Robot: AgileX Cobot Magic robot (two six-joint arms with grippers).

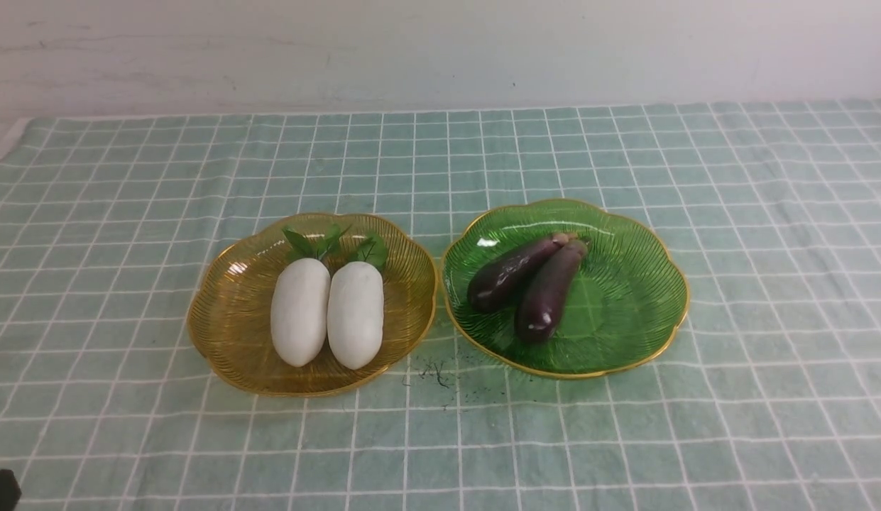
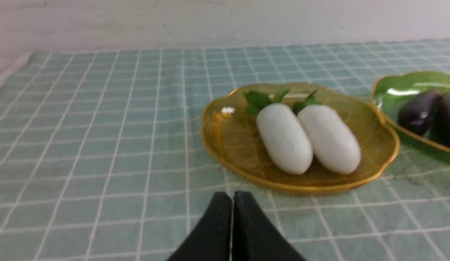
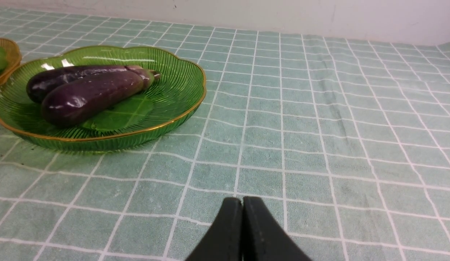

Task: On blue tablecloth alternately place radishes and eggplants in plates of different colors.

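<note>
Pale teal cloth with a thin white grid, the blue tablecloth (image 1: 128,213), covers the whole work surface, and the two plates sit side by side near its middle, their rims almost touching. The amber plate (image 1: 227,312) on the robot's left holds both radishes (image 1: 328,312), lying parallel and touching along their length, with the green leaves pointing toward the far wall. The green plate (image 1: 639,298) on the right holds both eggplants (image 1: 529,284), which meet at their stem caps and spread apart at the rounded ends. Nothing of the task lies loose on the cloth; only a few dark specks (image 1: 436,372) show in front of the gap between the plates. Judging by this layout, the sorting looks finished: each kind of vegetable has its own colour of plate, and no piece seems left to pick up. The left gripper (image 2: 232,195) has its black fingers pressed together with nothing between them, moving well above bare cloth just short of the amber plate. The right gripper (image 3: 242,201) is likewise closed and empty, over open cloth to the side of the green plate. Neither touches a plate or a vegetable, and only the right arm looks parked.
</note>
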